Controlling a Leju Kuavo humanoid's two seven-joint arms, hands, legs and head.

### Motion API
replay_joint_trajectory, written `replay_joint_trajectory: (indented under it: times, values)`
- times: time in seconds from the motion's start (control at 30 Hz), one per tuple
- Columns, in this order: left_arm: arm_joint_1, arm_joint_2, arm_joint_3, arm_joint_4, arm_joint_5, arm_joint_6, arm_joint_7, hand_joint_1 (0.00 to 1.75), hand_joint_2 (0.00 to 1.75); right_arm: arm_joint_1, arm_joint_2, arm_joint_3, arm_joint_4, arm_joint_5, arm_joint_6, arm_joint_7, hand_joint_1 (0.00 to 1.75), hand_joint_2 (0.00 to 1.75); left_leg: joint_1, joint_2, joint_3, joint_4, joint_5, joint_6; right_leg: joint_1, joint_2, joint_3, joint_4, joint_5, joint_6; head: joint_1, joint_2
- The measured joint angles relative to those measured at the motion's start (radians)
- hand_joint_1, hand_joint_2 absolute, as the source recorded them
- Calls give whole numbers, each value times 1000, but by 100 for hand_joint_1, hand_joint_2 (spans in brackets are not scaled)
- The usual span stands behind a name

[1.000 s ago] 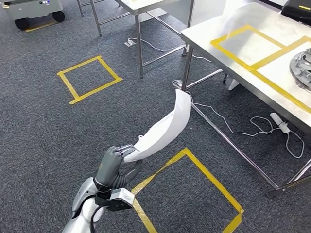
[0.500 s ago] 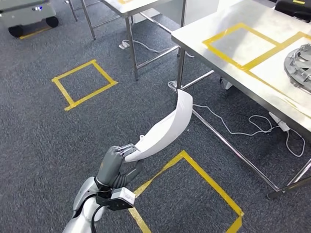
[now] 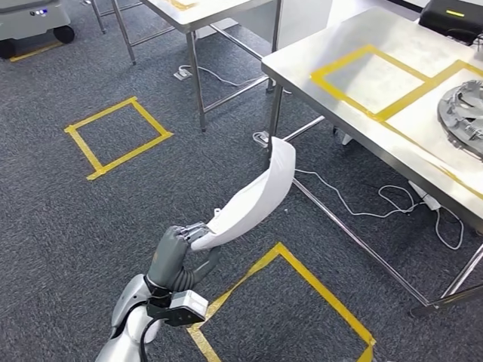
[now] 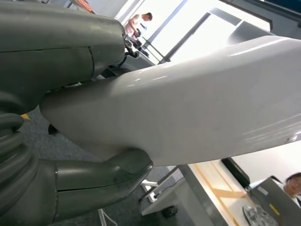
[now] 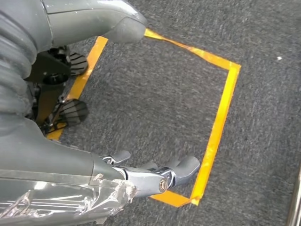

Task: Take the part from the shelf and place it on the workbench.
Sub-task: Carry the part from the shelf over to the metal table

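Note:
My left hand (image 3: 173, 256) grips one end of a long curved white part (image 3: 253, 197), which arches up and forward toward the steel workbench (image 3: 342, 113) at the right. In the left wrist view the same white part (image 4: 199, 113) is clamped between the thumb and the fingers (image 4: 89, 181) of the left hand (image 4: 53, 117). The right hand (image 5: 106, 141) hangs over the carpet, fingers spread and nothing in them. Yellow tape squares (image 3: 370, 75) mark the bench top.
A grey round metal part (image 3: 464, 117) lies on the bench's right end. Cables and a power strip (image 3: 424, 200) trail on the carpet under the bench. Yellow tape squares (image 3: 117, 136) mark the floor; one (image 3: 284, 302) lies just ahead. A second table (image 3: 193, 15) stands behind.
The whole picture has slid left and down a little, so the camera has turned toward the bench. The left hand still holds the white part the same way.

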Motion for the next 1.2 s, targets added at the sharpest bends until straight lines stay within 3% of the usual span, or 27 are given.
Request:
replay_joint_trajectory:
  times: [0.03, 0.13, 0.17, 0.2, 0.3, 0.37, 0.43, 0.5, 0.57, 0.63, 0.67, 0.7, 0.73, 0.8, 0.87, 1.0, 1.07, 1.13, 1.2]
  values:
    - [0, 0, 0, 0, 0, 0, 0, 175, 175, -1, 0, 0, 0, 0, 0, 0, 0, 175, 0, 0, 9, -1, -5, 5, -1, -5, -26, 48, -16, 4, 2, 0]
    - [0, 0, 0, 0, 0, 0, 0, 175, 175, 1, 0, 0, 0, 0, 0, 0, 0, 175, -2, 1, 32, -1, -28, 10, -2, -13, -152, 232, -76, 8, 5, 0]
    - [0, 0, 0, 0, 0, 0, 0, 175, 175, 3, 0, 0, 0, 0, 0, 0, 0, 175, -2, 1, 43, -1, -37, 10, -3, -13, -180, 250, -79, 9, 5, 0]
    - [0, 0, 0, 0, 0, 0, 0, 175, 175, 5, 0, 0, 1, 0, 0, 0, 0, 175, -2, 0, 55, -1, -47, 10, -3, -13, -189, 231, -62, 9, 5, 0]
    - [0, 0, 0, 1, 0, 0, 0, 175, 175, 6, 0, 0, 2, 0, 1, 1, 0, 175, -3, -1, 97, 0, -80, 1, -5, -17, -157, 59, 75, 4, 7, 0]
    - [-1, 0, 0, 2, 0, -1, 0, 175, 175, 6, 0, 0, 3, 0, 1, 1, 0, 175, -3, -2, 110, -1, -95, -11, 0, -19, -140, -1, 124, -8, 8, 0]
    - [-2, 0, 0, 2, 0, -1, 0, 175, 175, 4, 0, 0, 3, 0, 3, 1, 0, 175, -1, -2, 115, -1, -98, -24, 5, -15, -129, -5, 120, -23, 7, 0]
    - [-3, 0, 0, 2, 0, -1, 0, 175, 175, 4, -2, -1, 2, -1, 3, 0, 0, 175, 0, -1, 102, 34, -93, -33, 3, -12, -114, -12, 116, -35, 6, 0]
    - [-4, 1, -1, 2, 0, -1, -1, 175, 175, 3, -3, -1, 2, -1, 4, 0, 0, 175, 0, -1, 42, 131, -105, -39, 1, -11, -96, -17, 105, -45, 4, 0]
    - [-4, 2, 0, 3, 0, -1, -1, 175, 175, 2, -3, -1, 2, -1, 6, 0, 0, 175, -1, -1, -42, 231, -153, -40, 2, -10, -80, -18, 91, -50, 3, 0]
    - [-4, 2, 0, 3, 0, -1, -1, 175, 175, 3, -3, -2, 2, -1, 7, 0, 0, 175, -2, -1, -73, 253, -171, -39, 2, -8, -71, -18, 82, -51, 2, 0]
    - [-4, 2, 0, 4, 0, -1, -1, 175, 175, 3, -3, -2, 2, -1, 8, 0, 0, 175, -3, -1, -89, 247, -169, -37, 2, -7, -59, -18, 74, -51, 2, 0]
    - [-4, 3, 0, 4, 0, -1, -1, 175, 175, 3, -3, -2, 2, -1, 9, 0, 0, 175, -4, -1, -91, 214, -142, -33, 2, -5, -46, -19, 65, -50, 2, 0]
    - [-4, 3, 0, 4, 0, -1, -1, 175, 175, 3, -3, -3, 2, -1, 10, 0, 0, 175, -9, 0, -73, 102, -40, -24, 4, -1, -23, -18, 45, -46, 2, 0]
    - [-4, 2, 0, 4, 0, -2, -1, 175, 175, 2, -3, -3, 2, -1, 11, 0, 0, 175, -13, -1, -58, 22, 21, -17, 7, 2, -11, -18, 28, -36, 1, 0]
    - [-6, 0, 0, 5, 0, -3, -1, 175, 175, 2, -3, -4, 2, -2, 11, 0, 0, 175, -10, -4, -35, -2, 26, -1, 7, -1, 0, -2, 9, -12, 2, 0]
    - [-7, 0, 0, 5, 0, -3, -1, 175, 175, 0, -3, -4, 2, -2, 11, 0, 0, 175, -9, -2, -21, -2, 21, 7, 5, -9, -50, 86, -14, -4, 4, 0]
    - [-7, 0, 0, 6, 0, -3, -1, 175, 175, 1, -3, -4, 2, -2, 11, 0, 0, 175, -9, -2, -9, -2, 7, 10, 4, -12, -135, 209, -62, 3, 4, 0]
    - [-7, 0, 0, 6, 0, -3, -1, 175, 175, 5, -3, -4, 2, -2, 12, 0, 0, 175, -9, -5, 9, -2, -10, 10, 0, -13, -183, 242, -89, 8, 5, 0]
